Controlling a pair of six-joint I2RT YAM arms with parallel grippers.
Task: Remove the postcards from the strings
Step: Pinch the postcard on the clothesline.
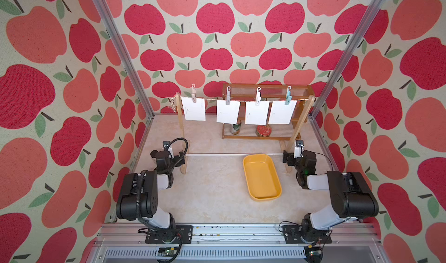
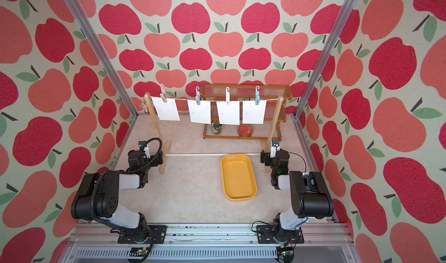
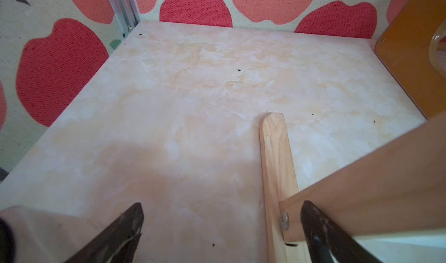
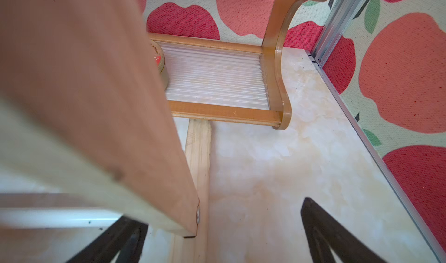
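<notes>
Several white postcards hang side by side from the string (image 1: 243, 101) in both top views, from the leftmost postcard (image 1: 193, 109) to the rightmost postcard (image 1: 282, 112). Each is held by a pastel clothespin (image 1: 228, 96). The string runs between two light wooden posts (image 1: 180, 119). My left gripper (image 3: 222, 216) sits low by the left post's foot (image 3: 275, 153), open and empty. My right gripper (image 4: 224, 216) is low at the right post's foot (image 4: 198, 153), open and empty. Both are well below the cards. The postcards do not show in the wrist views.
A yellow tray (image 1: 261, 177) lies on the table between the arms, right of centre. A white base rod (image 1: 231, 154) joins the post feet. Behind the line stands a brown wooden shelf (image 1: 265, 90) holding a can (image 1: 236, 127) and a red tin (image 1: 263, 130).
</notes>
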